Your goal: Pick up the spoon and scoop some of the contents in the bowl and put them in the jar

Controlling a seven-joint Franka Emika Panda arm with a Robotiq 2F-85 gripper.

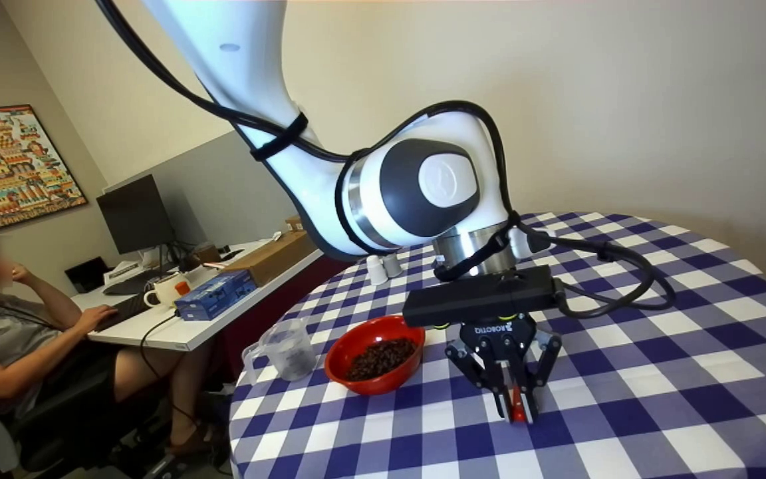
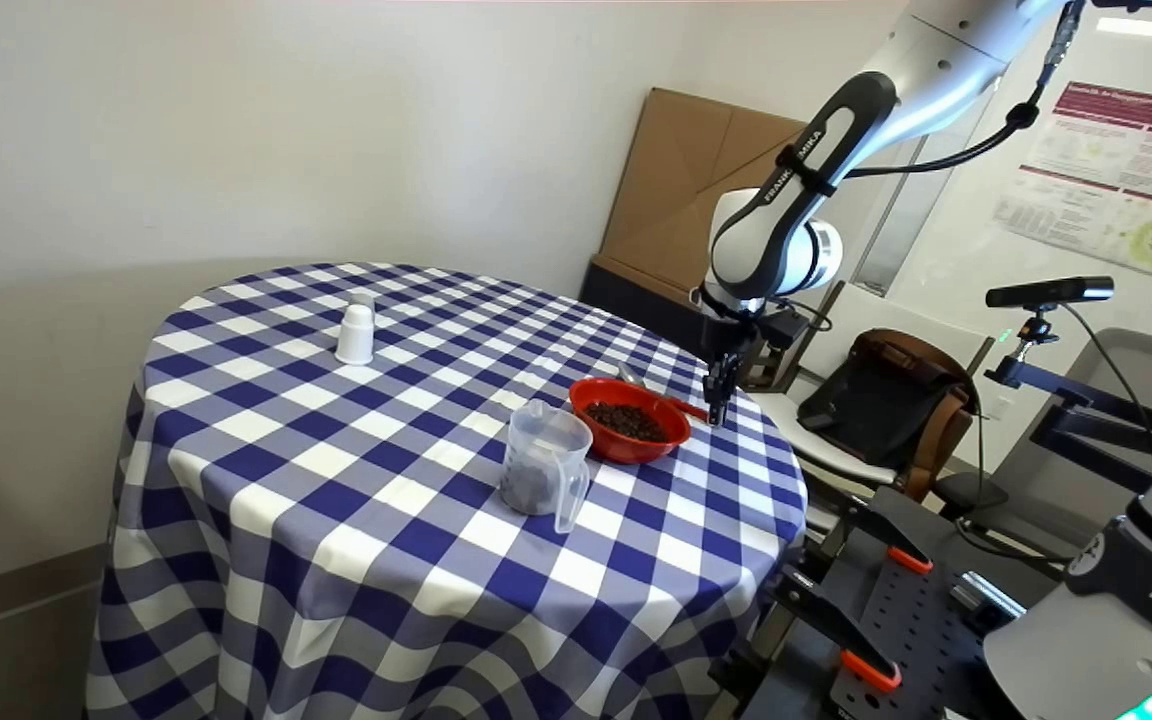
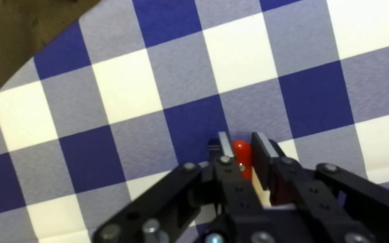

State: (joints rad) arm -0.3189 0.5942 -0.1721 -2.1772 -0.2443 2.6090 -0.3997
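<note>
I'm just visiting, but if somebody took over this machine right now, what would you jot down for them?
Gripper: shut on the red handle of the spoon, low over the tablecloth.
Things: the red bowl holds the dark bits; the clear jar stands beside it.
Done: handle gripped.
Left: lift the spoon, scoop some bits, tip them into the jar. Whether the jar already holds any, I can't tell.

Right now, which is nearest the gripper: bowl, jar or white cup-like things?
The red bowl, with dark bits inside; the clear jar stands beyond it, and the white cup-like things farther off.
</note>
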